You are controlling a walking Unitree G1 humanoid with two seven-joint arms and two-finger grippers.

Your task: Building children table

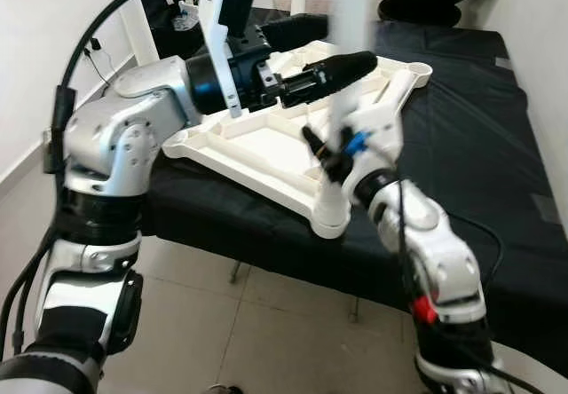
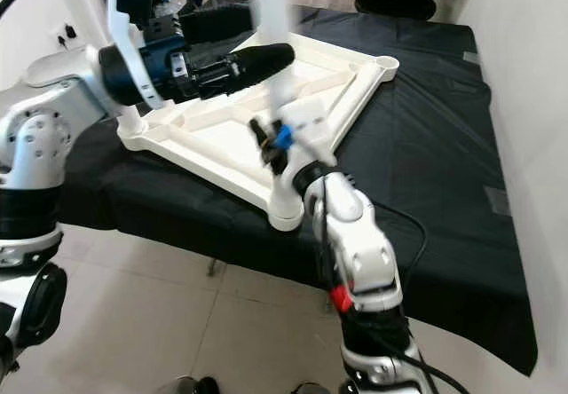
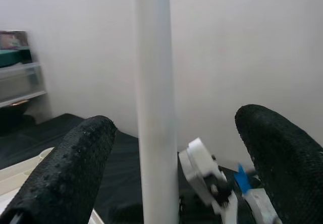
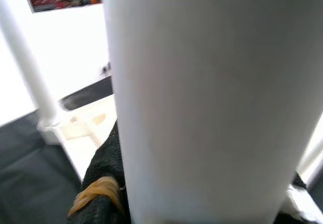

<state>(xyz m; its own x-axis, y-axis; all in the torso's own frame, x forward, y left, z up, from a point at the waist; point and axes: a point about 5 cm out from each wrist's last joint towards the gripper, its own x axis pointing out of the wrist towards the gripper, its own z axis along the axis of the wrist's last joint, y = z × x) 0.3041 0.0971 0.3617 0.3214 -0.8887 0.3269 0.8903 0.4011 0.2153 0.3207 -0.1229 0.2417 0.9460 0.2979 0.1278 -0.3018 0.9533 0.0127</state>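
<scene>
Now we see a white tabletop (image 1: 266, 150) lying upside down on a black cloth-covered bench (image 1: 479, 145), one round corner socket (image 1: 330, 221) hanging just past the near edge. Pale floor tiles (image 1: 266, 323) spread beneath, and a white wall (image 2: 532, 74) runs along the right side. At the far end of the bench sits a dark round object (image 1: 417, 8), too blurred to name.

A white table leg (image 1: 351, 48) stands upright over the near part of the tabletop, smeared with blur in the head views. In the left wrist view the leg (image 3: 155, 103) rises straight between the two black fingers (image 3: 65, 173), and we see clear space on either side of it, so the left gripper (image 1: 342, 61) is spread wide and touching nothing. It reaches in from the left, well above the tabletop.

The right gripper (image 1: 330, 150) comes up from below near the socket, at the foot of the leg. In its wrist view the leg (image 4: 202, 103) presses close against a black finger (image 4: 103, 183) wearing a yellow band (image 4: 96, 193). We appear to have it clamped there.
</scene>
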